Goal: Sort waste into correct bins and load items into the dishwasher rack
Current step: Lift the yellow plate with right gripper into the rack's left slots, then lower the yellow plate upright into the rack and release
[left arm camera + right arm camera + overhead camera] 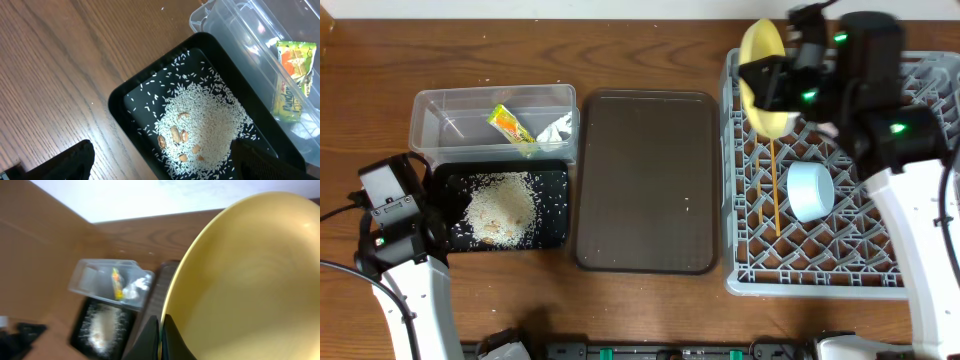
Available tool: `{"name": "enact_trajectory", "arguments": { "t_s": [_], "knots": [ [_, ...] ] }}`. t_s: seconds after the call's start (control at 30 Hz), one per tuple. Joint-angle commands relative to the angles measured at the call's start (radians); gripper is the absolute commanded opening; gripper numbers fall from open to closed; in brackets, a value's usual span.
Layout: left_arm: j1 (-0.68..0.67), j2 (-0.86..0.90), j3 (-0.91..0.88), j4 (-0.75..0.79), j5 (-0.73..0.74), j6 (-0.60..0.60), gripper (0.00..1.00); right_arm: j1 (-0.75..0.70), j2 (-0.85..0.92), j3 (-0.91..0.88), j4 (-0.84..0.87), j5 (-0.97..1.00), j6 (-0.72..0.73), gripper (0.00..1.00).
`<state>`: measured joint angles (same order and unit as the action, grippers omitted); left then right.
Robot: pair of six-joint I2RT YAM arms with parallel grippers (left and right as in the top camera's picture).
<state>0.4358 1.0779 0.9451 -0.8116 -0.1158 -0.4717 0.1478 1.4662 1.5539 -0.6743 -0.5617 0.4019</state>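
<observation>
**Plate going into rack – waste side looks done**

R gripper (pixel 161 337) clamped on rim of yellow plate (pixel 240 280). Plate is held on edge, above the far-left corner of the dishwasher rack (pixel 740 270). Not seated between pegs yet, as far as I can tell.

In rack now: chopsticks (pixel 772 195) lying on the lattice floor, light blue bowl (pixel 810 190) just beside them. Pink bowl and white cup not spotted. R arm covers much of the rack's far side, so can't say if they're under it.

Waste:
- Snack wrapper (pixel 512 126) and paper scrap (pixel 557 129) both inside the clear tub (pixel 440 105).
- Rice (pixel 502 208) heaped in the black tray (pixel 555 200), w/ stray grains spread round the heap. A few tan bits mixed in, per L wrist view.
- Brown serving tray (pixel 645 180) sits betw. bins and rack, nothing big on it; a pale speck or two, too small to ID.

L gripper (pixel 162 152) over near end of black tray, fingers apart, holding nothing.

Est. progress: sorting prob. complete, loading well along. Left to do: set plate upright in pegs, let go, account for pink bowl + cup.
</observation>
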Motion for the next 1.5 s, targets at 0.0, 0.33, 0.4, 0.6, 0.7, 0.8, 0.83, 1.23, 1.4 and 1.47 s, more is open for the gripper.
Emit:
{"name": "enact_trajectory", "arguments": {
  "t_s": [0.0,0.33,0.4,0.6,0.7,0.8,0.83,1.23,1.4,1.47],
  "knots": [
    [0.004,0.0,0.016,-0.003,-0.016,-0.005,0.89,-0.092,0.016,-0.036,0.073,-0.378,0.013,0.01],
    [0.004,0.0,0.016,-0.003,-0.016,-0.005,0.9,-0.167,0.087,-0.13,0.194,-0.483,0.002,0.01],
    [0.004,0.0,0.016,-0.003,-0.016,-0.005,0.89,-0.167,0.1,-0.165,0.277,-0.521,0.003,0.01],
    [0.004,0.0,0.016,-0.003,-0.016,-0.005,0.89,-0.167,0.129,-0.238,0.37,-0.515,0.013,0.01],
    [0.004,0.0,0.016,-0.003,-0.016,-0.005,0.89,-0.169,0.145,-0.269,0.403,-0.512,0.013,0.01],
    [0.004,0.0,0.016,-0.003,-0.016,-0.005,0.9,-0.174,0.149,-0.313,0.451,-0.512,0.013,0.01],
    [0.004,0.0,0.016,-0.003,-0.016,-0.005,0.89,-0.176,0.149,-0.325,0.461,-0.509,0.013,0.01],
    [0.004,0.0,0.016,-0.003,-0.016,-0.005,0.9,-0.233,0.149,-0.386,0.491,-0.473,0.012,0.05],
    [0.004,0.0,0.016,-0.003,-0.016,-0.005,0.89,-0.232,0.149,-0.386,0.462,-0.39,0.012,0.08],
    [0.004,0.0,0.016,-0.003,-0.016,-0.005,0.89,-0.232,0.149,-0.386,0.444,-0.352,0.011,0.08]
  ]
}}
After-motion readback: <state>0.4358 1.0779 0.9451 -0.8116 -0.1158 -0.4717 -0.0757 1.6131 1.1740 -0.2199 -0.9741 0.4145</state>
